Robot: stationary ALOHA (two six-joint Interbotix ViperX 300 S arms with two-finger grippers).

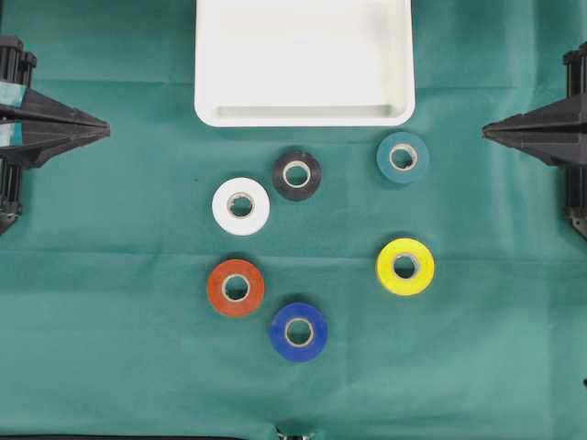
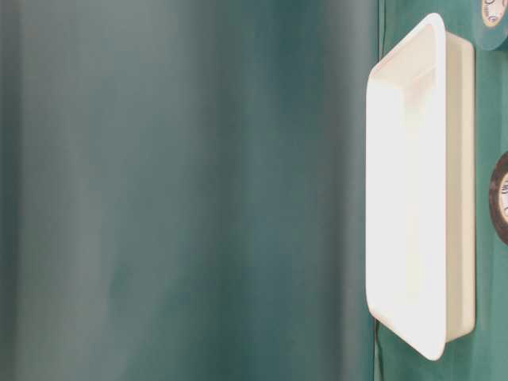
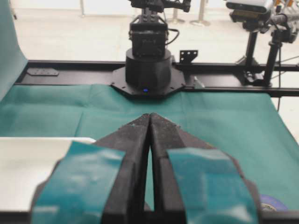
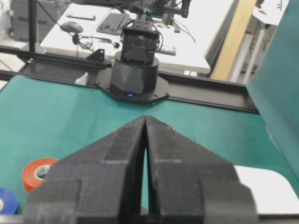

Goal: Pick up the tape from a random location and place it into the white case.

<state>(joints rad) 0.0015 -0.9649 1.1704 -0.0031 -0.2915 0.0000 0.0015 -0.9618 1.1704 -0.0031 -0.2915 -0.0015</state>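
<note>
Clenched and holding nothing, the left gripper (image 1: pixel 107 129) and right gripper (image 1: pixel 485 131) face each other from opposite edges of the green cloth (image 1: pixel 110 302). Between their fingertips, slightly farther back, sits the white case (image 1: pixel 304 115). Six tape rolls lie in front of it, between the two grippers: black (image 1: pixel 296 174), white (image 1: pixel 240 205), teal (image 1: pixel 402 158), yellow (image 1: pixel 404 266), orange (image 1: pixel 236 288) and blue (image 1: pixel 298 332).

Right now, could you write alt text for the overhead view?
Six tape rolls in white, black, teal, yellow, orange and blue lie flat on a green cloth below an empty white case. A shut left gripper and right gripper wait at the sides.
</note>
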